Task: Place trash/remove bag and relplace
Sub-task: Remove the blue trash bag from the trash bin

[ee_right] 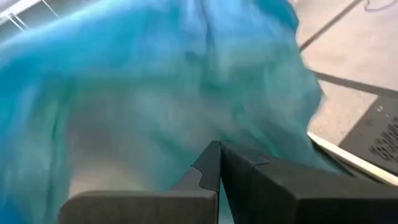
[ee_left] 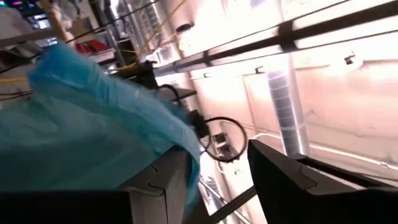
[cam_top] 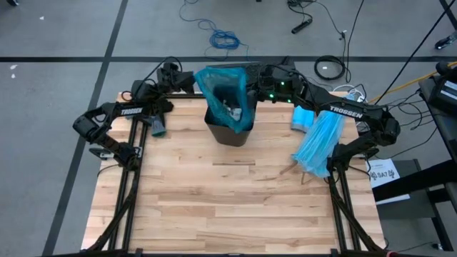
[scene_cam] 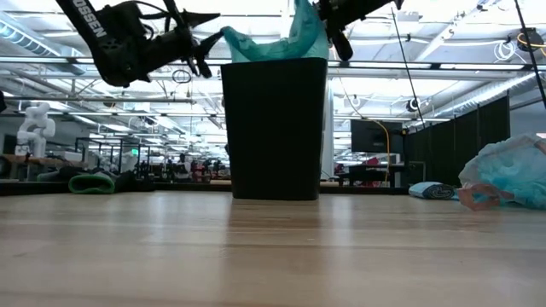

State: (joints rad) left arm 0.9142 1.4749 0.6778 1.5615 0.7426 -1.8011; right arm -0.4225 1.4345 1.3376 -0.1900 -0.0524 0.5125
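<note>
The black square bin (cam_top: 230, 130) stands at the table's far middle, lined with the teal bag (cam_top: 225, 89), whose rim stands up above the bin's top (scene_cam: 290, 38). White scraps of trash (cam_top: 230, 111) lie inside it. My left gripper (scene_cam: 205, 53) is open at the bag's left top corner, tilted upward, with only the ceiling between its fingers. My right gripper (scene_cam: 339, 34) is shut at the bag's raised right far corner. My left gripper has the outer side of one finger (ee_left: 158, 186) against the bag's raised rim (ee_left: 177, 140); nothing sits between the fingers. My right gripper's fingers (ee_right: 208, 165) are shut at the bag's upper rim (ee_right: 211, 118), coming level from the right. They hide the pinch itself. The plastic stands up above the bin there.
A paler sky-blue plastic bag (cam_top: 318, 143) lies on the table's right side with a small brown scrap (cam_top: 288, 170) beside it. A small teal bundle (cam_top: 158, 127) lies near the left arm. The near half of the wooden table (cam_top: 228, 207) is bare.
</note>
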